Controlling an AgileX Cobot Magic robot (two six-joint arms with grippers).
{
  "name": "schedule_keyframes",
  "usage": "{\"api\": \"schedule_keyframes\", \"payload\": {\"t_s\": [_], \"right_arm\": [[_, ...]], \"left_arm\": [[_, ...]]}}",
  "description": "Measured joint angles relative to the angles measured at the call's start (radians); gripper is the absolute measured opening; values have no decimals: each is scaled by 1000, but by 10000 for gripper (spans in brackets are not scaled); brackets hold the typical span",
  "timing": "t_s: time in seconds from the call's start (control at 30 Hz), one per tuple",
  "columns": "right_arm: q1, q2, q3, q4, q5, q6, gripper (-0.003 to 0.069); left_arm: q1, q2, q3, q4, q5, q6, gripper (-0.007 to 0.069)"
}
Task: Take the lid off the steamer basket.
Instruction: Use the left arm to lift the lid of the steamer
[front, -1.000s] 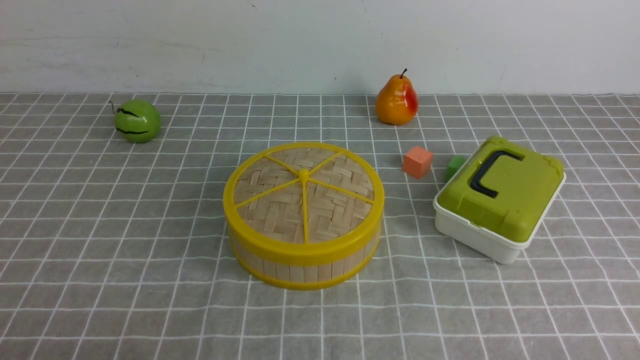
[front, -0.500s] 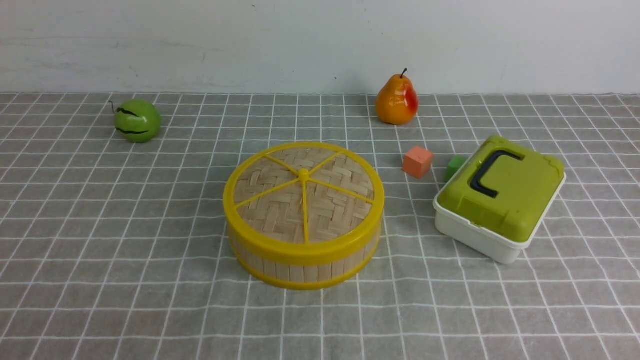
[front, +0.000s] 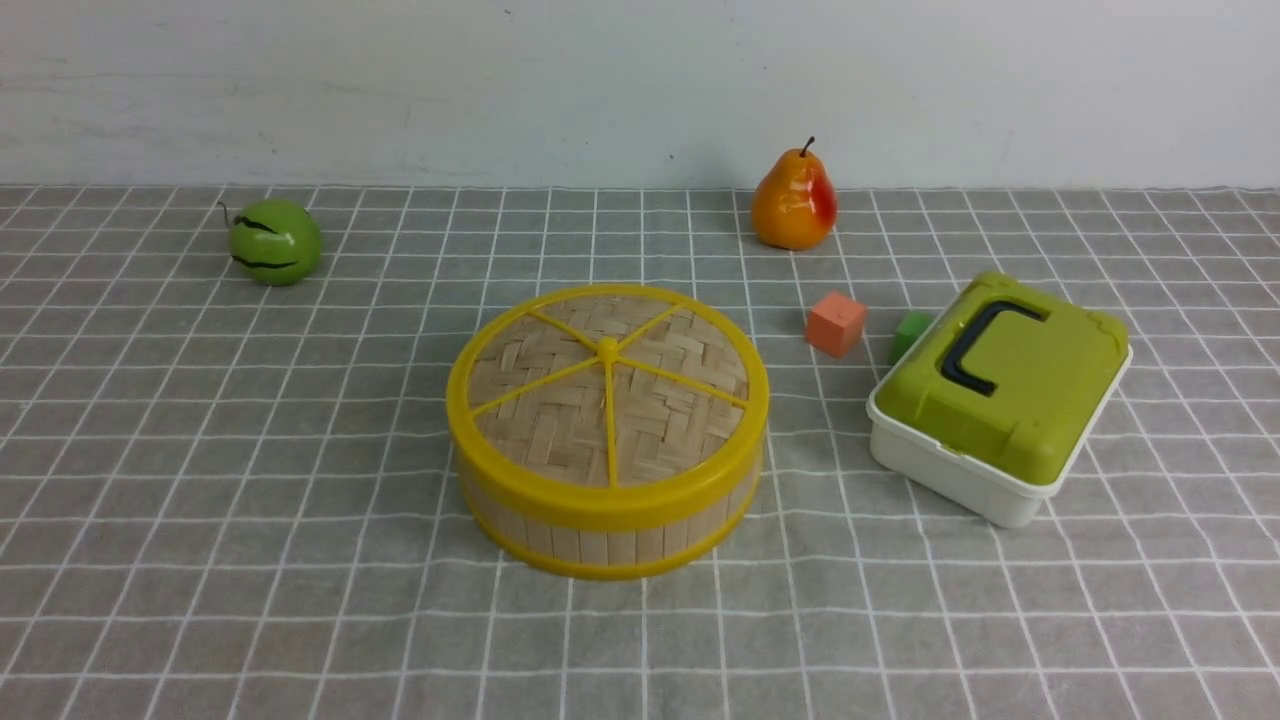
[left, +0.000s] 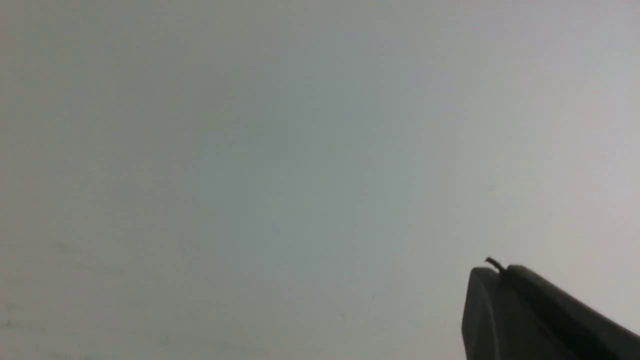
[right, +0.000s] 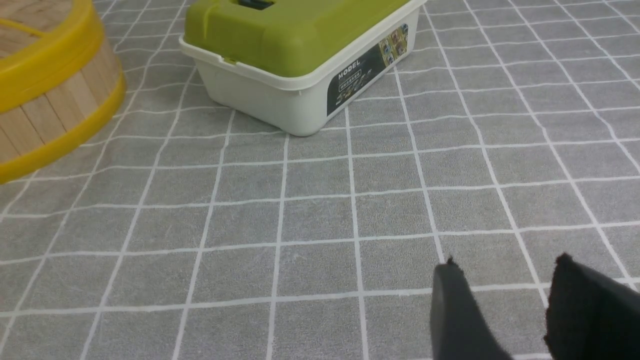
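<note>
- We find the lid (front: 607, 390) seated flat on the steamer basket (front: 600, 535), its yellow rim flush with the basket's top rim all round.
- The basket stands near the middle of the grey checked cloth (front: 250, 520), well apart from the white box with green lid (front: 1000, 400) on its right.
- An orange cube (front: 835, 324) and a green cube (front: 909, 333) lie behind the gap between basket and box; the green cube is just beside the box.
- A pear (front: 794, 205) and a green striped ball (front: 274, 241) stand near the back wall.
- Right gripper (right: 507, 270): fingers parted, holding nothing, low over bare cloth, clear of basket and box.
- Left gripper (left: 505, 300): both dark fingers show, closed together, against a blank grey surface; it holds nothing.
</note>
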Motion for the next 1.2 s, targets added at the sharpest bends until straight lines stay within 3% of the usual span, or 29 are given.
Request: {"api": "schedule_keyframes", "payload": {"t_s": [0.03,0.17,0.2,0.27,0.43,0.5,0.6,0.73,0.87,1.07,1.2], "right_arm": [[0,0,0,0,0,0,242],[0,0,0,0,0,0,242],[0,0,0,0,0,0,242],[0,0,0,0,0,0,242],[0,0,0,0,0,0,242],[0,0,0,0,0,0,242],[0,0,0,0,0,0,242],[0,0,0,0,0,0,242],[0,0,0,0,0,0,242],[0,0,0,0,0,0,242],[0,0,0,0,0,0,242]], "left_arm": [[0,107,-121,0,142,0,-13],[0,315,-317,0,374,0,-13],[0,443,-461,-15,529,0,-13],[0,581,-604,-48,693,0,-13],[-39,837,-863,-85,939,-38,-13],[-102,964,-986,-63,1034,-57,-13],[-187,1102,-1105,-3,1065,-86,-13],[-336,1265,-1238,185,1067,-116,13],[-412,1317,-1254,266,1067,-119,106],[-472,1328,-1202,289,1067,-120,358],[-484,1328,-1129,297,1067,-92,386]]}}
